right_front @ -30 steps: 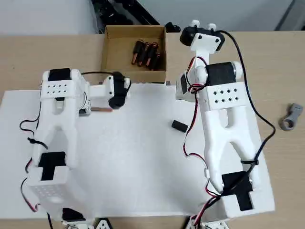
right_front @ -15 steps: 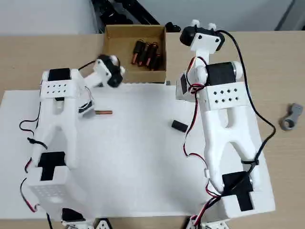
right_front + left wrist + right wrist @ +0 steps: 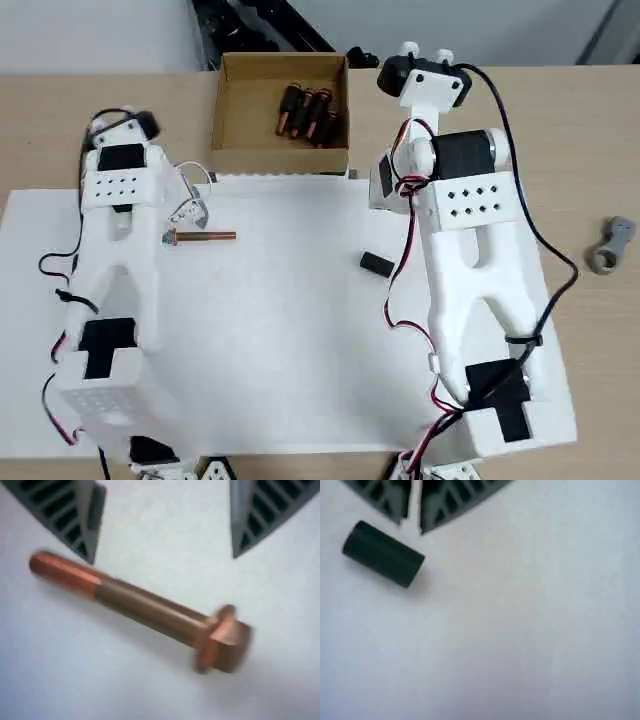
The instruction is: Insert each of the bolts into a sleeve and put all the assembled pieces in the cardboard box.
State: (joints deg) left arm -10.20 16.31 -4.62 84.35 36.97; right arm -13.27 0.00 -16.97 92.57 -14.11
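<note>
White sheet (image 3: 280, 340) | left gripper (image 3: 164, 555) swung back above 1 loose bolt (image 3: 145, 611), jaws wide | right gripper (image 3: 412, 525) narrow, empty, by sleeve (image 3: 382, 554) | insertion pending

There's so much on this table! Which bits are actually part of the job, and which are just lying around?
Part of the job: copper bolt on the white sheet; black sleeve; cardboard box; assembled pieces already inside it.
Just lying about: grey part on the wooden table, off the sheet.
</note>
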